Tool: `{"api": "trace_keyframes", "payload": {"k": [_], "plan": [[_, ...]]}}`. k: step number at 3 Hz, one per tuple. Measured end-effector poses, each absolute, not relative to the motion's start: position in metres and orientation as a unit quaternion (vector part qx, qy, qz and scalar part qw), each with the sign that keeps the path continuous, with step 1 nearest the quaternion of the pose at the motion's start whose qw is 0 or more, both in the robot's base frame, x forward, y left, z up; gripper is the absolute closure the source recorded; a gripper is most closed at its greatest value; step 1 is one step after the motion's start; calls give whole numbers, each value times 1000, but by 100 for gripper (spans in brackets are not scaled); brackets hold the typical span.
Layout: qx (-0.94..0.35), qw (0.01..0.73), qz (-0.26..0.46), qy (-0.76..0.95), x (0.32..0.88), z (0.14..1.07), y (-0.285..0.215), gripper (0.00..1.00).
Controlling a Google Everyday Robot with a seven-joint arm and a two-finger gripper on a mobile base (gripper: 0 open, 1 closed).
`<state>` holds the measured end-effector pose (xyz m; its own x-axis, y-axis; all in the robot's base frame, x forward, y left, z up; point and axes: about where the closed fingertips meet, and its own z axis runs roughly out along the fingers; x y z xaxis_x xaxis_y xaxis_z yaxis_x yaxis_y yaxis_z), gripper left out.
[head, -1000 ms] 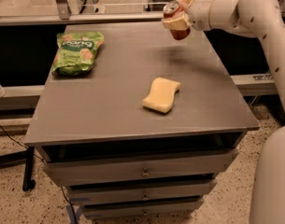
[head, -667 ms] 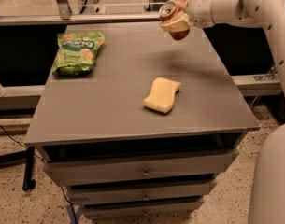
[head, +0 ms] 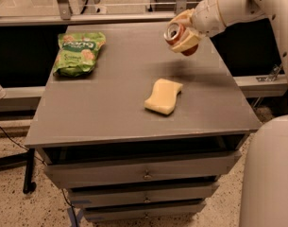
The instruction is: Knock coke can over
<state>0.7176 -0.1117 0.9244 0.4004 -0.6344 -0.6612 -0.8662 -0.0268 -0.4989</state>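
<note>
The grey counter (head: 110, 112) fills most of the view, and three drawers (head: 143, 174) are stacked under its front edge. The robot's white arm (head: 228, 6) reaches in from the upper right corner, and a broad white part of its body stands along the right edge of the picture

On the far left part of the counter lies a green bag (head: 80, 51), flat, with its printed face up. Near the middle, somewhat toward the right, lies a yellow sponge (head: 163, 96), well apart from the bag

The hand (head: 182, 36) hangs over the far right part of the counter, beyond the sponge and clear of the surface. Its pale fingers (head: 187, 41) are closed around the coke can (head: 173, 32), one on each side of the can's body, so the can sits inside the hand and not beside it. The can is tilted strongly: its silver top faces left and toward the camera, while its red lower end points down and to the right, showing below the fingers. The can touches neither the counter nor the sponge. A dim shadow (head: 181, 70) lies on the counter under the hand, between the can and the sponge
</note>
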Motion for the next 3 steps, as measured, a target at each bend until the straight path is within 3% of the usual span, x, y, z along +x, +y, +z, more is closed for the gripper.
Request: {"api": "trace_keyframes", "payload": {"k": [3], "plan": [[-833, 253, 96, 483, 678, 868, -152, 100]]}}
